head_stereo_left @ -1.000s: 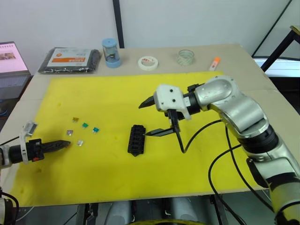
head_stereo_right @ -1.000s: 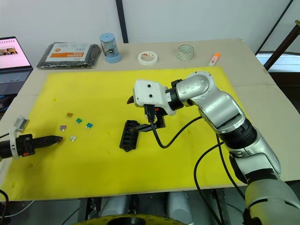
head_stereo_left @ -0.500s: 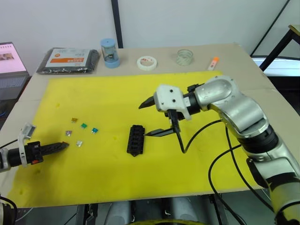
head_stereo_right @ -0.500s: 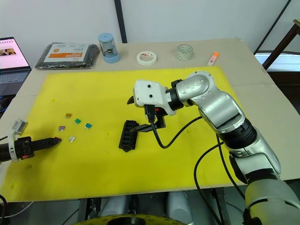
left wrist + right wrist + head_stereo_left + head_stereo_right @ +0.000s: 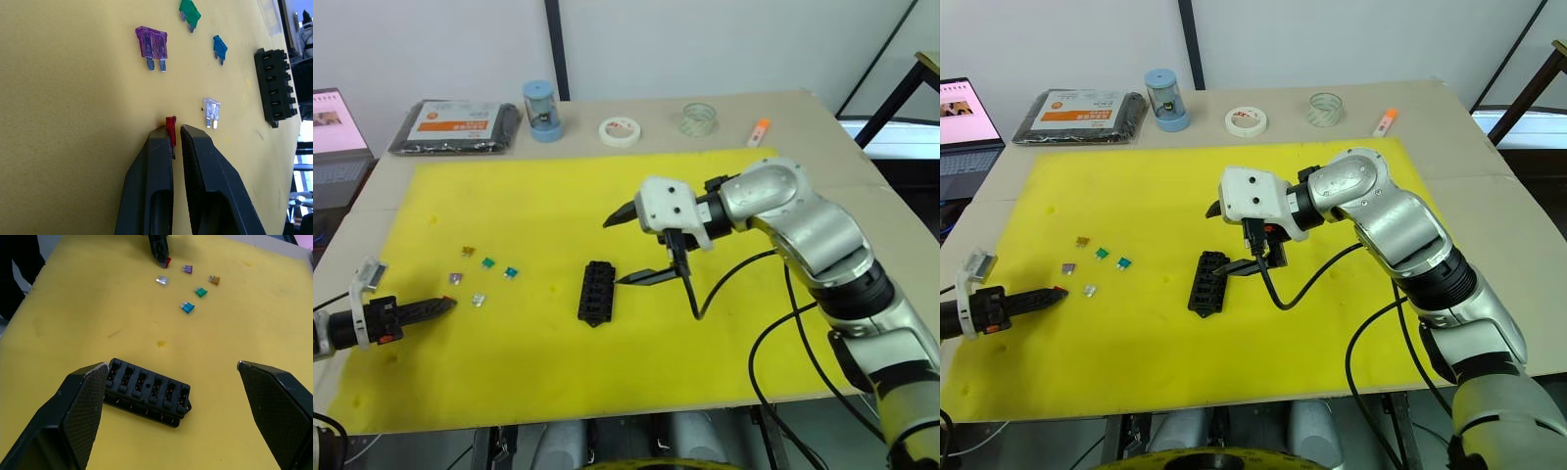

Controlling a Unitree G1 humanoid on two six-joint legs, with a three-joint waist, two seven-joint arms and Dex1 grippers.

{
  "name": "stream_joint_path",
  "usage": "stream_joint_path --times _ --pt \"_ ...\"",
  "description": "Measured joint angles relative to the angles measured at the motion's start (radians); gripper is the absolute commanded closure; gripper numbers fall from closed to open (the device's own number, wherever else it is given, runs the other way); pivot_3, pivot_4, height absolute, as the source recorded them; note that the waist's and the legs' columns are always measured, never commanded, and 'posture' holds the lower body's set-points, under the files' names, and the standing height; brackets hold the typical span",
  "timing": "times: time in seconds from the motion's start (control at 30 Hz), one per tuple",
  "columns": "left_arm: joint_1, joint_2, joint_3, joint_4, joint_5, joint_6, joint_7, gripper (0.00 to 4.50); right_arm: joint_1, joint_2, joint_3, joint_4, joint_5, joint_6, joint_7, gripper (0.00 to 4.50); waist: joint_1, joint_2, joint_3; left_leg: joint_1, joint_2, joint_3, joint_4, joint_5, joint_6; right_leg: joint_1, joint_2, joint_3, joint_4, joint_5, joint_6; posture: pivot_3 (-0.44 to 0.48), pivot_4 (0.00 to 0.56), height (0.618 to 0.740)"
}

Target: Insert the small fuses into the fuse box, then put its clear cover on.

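Taking the fuse box (image 5: pixel 596 293) as the marker, black and lying flat near the middle of the yellow mat (image 5: pixel 538 196), everything else spreads out from it.

Well off to its left, the left gripper (image 5: pixel 175 135) lies low over the mat with its two fingers drawn nearly together on the red fuse (image 5: pixel 170 129); only a thin sliver of it is caught at the very tips. Between that gripper and the box lie the loose fuses: the clear fuse (image 5: pixel 212 110) just beside the fingertips, then the purple fuse (image 5: pixel 153 44), the tan fuse (image 5: pixel 468 252), the green fuse (image 5: pixel 489 262) and the teal fuse (image 5: pixel 511 271), all apart from one another and none yet in a slot.

Over the box's right end, the right gripper (image 5: pixel 632 247) hangs with its fingers spread wide, gripping nothing. I can't make out the clear cover anywhere.

From where I stand, the risk sits with that shallow pinch. The fuse looks held by an edge, so it could twist or pop out during a lift, or reach the box crooked and jam against a slot rim. The box lies unsteadied, so a push on it might slide it across the mat. A sweep of the fingers could also scatter the clear fuse beside them.
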Motion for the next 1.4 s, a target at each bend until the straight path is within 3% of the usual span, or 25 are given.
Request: stream_joint_path --times 0.1,0.2,0.5,0.73,0.9,1.13,1.4 --pt "0.010 0.000 0.009 -0.007 -0.013 0.011 0.008 4.08 0.000 0.001 0.000 0.000 -0.001 -0.002 0.000 0.00 -0.001 0.000 0.000 0.000 0.000 0.000 0.000 0.000 0.000 0.000 0.000 0.000 0.000 0.000 0.000 0.000 0.150 0.740" --pt "0.023 -0.002 0.021 -0.016 -0.020 0.017 0.017 4.49 0.000 0.001 0.000 0.000 -0.001 -0.004 0.001 0.00 -0.002 0.000 0.000 0.000 0.000 0.000 0.000 0.000 0.000 0.000 0.000 0.000 0.000 0.000 0.000 0.000 0.150 0.740" --pt "0.062 -0.002 0.044 -0.072 -0.059 0.038 0.037 4.49 0.000 0.002 0.001 0.001 -0.007 -0.004 0.007 0.00 -0.003 0.000 0.000 0.000 0.001 0.001 0.000 0.000 0.000 -0.001 0.000 0.000 0.000 0.000 0.000 0.000 0.150 0.740" --pt "0.164 -0.033 0.111 -0.373 -0.216 0.249 0.080 4.49 -0.001 0.002 0.001 0.002 -0.008 -0.004 0.008 0.00 0.002 -0.001 0.000 -0.001 0.001 0.000 0.000 0.000 0.000 -0.001 -0.001 0.000 0.000 0.000 0.000 0.000 0.150 0.740" --pt "0.191 -0.174 0.146 -0.629 -0.361 0.405 0.218 4.49 -0.001 0.002 0.001 0.002 -0.008 -0.003 0.008 0.00 0.002 -0.001 0.000 -0.001 0.001 -0.001 0.000 0.000 0.000 0.000 -0.001 0.000 0.000 0.000 0.000 0.000 0.150 0.740" --pt "0.181 -0.399 0.150 -0.793 -0.435 0.497 0.488 4.49 -0.001 0.000 0.001 -0.001 -0.007 0.004 0.005 0.00 0.003 -0.001 -0.001 0.000 0.002 -0.001 0.000 0.001 -0.001 0.000 0.000 0.000 0.000 0.000 0.000 0.000 0.150 0.740" --pt "0.204 -0.411 0.207 -0.871 -0.509 0.586 0.648 4.49 -0.001 -0.002 0.001 -0.009 -0.007 0.016 0.001 0.00 0.000 -0.001 0.000 0.000 0.002 -0.003 0.000 0.001 -0.001 0.001 0.000 -0.001 -0.002 0.000 0.000 0.000 0.150 0.740"
